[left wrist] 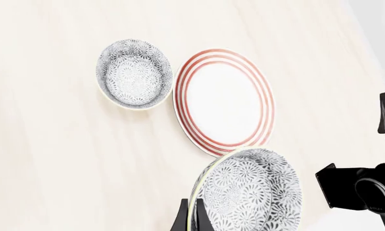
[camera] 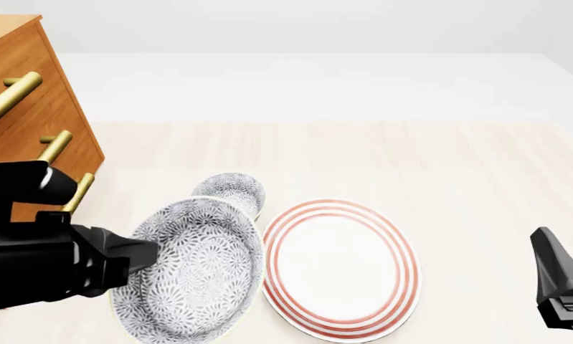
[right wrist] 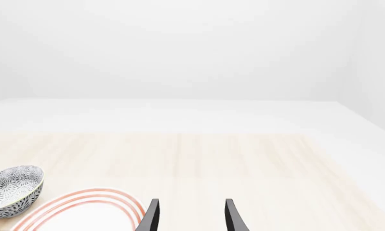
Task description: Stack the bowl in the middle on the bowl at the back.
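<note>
Showing dresser (camera: 28, 107) only in front view, wrists omit

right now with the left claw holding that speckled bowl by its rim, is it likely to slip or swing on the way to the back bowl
Probably some risk. The left claw pinches only the thin rim of the speckled bowl, which hangs tilted, so it may pivot. Its glazed-looking surface could be slippery. It looks rigid, so it should not flex. The back bowl sits upright with curved sides, so a nudge may slide it.
</note>
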`<state>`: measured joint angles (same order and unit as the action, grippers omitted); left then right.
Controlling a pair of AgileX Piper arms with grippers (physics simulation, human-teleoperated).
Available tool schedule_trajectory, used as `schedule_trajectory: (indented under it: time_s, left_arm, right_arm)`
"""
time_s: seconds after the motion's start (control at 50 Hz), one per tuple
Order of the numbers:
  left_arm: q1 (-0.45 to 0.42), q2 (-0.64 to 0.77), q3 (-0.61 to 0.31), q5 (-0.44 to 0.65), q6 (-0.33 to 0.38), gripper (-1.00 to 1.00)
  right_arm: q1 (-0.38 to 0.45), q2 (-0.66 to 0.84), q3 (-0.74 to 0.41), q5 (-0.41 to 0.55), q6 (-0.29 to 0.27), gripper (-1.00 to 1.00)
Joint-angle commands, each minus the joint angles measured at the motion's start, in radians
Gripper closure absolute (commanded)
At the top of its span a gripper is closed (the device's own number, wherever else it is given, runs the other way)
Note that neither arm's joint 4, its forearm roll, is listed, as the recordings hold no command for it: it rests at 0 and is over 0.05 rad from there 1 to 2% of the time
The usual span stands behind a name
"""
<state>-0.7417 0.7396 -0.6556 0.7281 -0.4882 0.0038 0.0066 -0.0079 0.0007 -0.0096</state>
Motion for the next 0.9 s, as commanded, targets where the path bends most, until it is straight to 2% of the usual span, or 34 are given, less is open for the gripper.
schedule_trajectory:
  time_s: [0.02,0.3,0.54,0.9]
  left_arm:
    - [-0.074,-0.075,-0.017,0.075,-0.046,1.0]
    - [-0.172,-0.1,0.013,0.091,-0.095,1.0]
    - [-0.229,-0.12,0.104,0.065,-0.124,1.0]
    - [-0.261,-0.153,0.205,0.053,-0.164,1.0]
  right_arm:
    - [0.002,-0.004,0.0,0.002,-0.005,-1.0]
    - [0.003,-0.005,-0.001,0.003,-0.008,-1.0]
    - [0.004,-0.006,-0.002,0.002,-0.009,-1.0]
    - [0.005,-0.006,-0.002,0.002,-0.01,-1.0]
